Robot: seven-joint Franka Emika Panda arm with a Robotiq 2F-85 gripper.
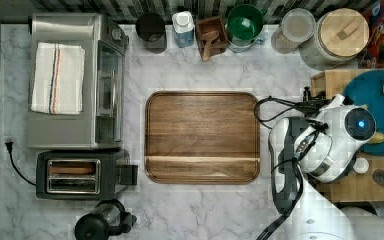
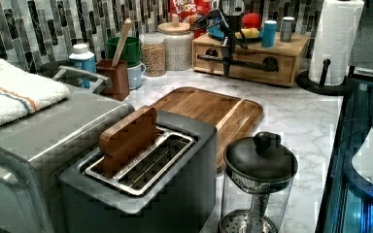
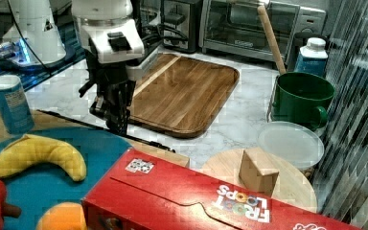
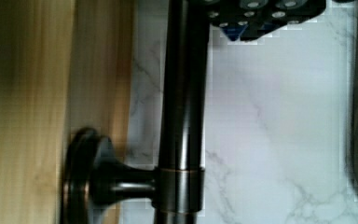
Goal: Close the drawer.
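The drawer (image 2: 245, 65) sits in the light-wood stand at the back of the marble counter (image 2: 296, 116), on the left view's right. Its black bar handle (image 4: 182, 116) runs right beside my fingers (image 2: 227, 60) (wrist view: one fingertip pad (image 4: 235, 31) at the bar's side). My fingers are closed; I cannot tell whether they grip the bar.
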